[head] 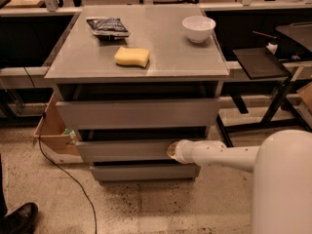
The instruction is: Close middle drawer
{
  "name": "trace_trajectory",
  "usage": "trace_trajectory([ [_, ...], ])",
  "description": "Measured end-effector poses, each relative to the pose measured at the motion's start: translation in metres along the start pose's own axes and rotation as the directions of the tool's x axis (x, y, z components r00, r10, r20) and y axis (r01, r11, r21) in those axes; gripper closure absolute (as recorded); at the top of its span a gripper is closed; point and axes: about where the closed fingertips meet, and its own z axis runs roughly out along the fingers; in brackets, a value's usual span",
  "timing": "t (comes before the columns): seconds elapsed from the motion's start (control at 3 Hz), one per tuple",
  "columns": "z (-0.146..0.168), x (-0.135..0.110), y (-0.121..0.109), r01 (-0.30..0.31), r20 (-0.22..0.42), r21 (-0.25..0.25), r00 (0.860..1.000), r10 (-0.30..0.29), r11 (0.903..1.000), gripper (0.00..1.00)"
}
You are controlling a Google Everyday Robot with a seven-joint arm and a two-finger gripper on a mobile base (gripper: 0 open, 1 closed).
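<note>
Far left of the drawer cabinet [136,67], a black shoe [19,217] is on the floor and an open cardboard box [51,130] sits against the cabinet's left side, with a dark cable [63,172] trailing across the floor in front of it. On the cabinet top, left to right: a dark snack bag [107,27], a yellow sponge [132,57] and a white bowl [198,28], none of them touching.

The cabinet front has three grey fronts. The tall top drawer [136,112] is just under the top, the middle drawer [122,150] is below it, and the narrow bottom drawer [144,172] is lowest. A dark gap shows above the middle front, so it looks a little out of the cabinet. How far out, cannot tell.

The gripper [171,150] is at the right part of the middle drawer's front, apparently touching it. Whether it is apart or together cannot be told from here. The white arm [219,155] reaches in from the right of the cabinet, and the robot's rounded body [282,184] is at the cabinet's lower right.

Step in hand, as judged: the push on the drawer front — contact made, closing not finished. The next move calls for a straight push into the cabinet, square to the front, until the drawer seats. Contact is right of centre, so an angled push may skew or jam the drawer.
</note>
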Motion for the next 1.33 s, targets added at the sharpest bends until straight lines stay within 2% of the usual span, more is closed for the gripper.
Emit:
trace_trajectory([
  [0.33,0.001,-0.001,-0.006,0.001,0.019,0.019,1.0,-0.001,0.9998,1.0],
  [0.67,-0.008,-0.004,-0.011,-0.017,0.015,-0.022,1.0,0.018,0.9996,1.0],
  [1.0,-0.044,0.002,-0.003,-0.046,-0.019,-0.099,0.999,0.045,0.994,1.0],
  [1.33,-0.096,0.011,-0.002,-0.077,-0.073,-0.133,0.995,0.068,0.9881,1.0],
])
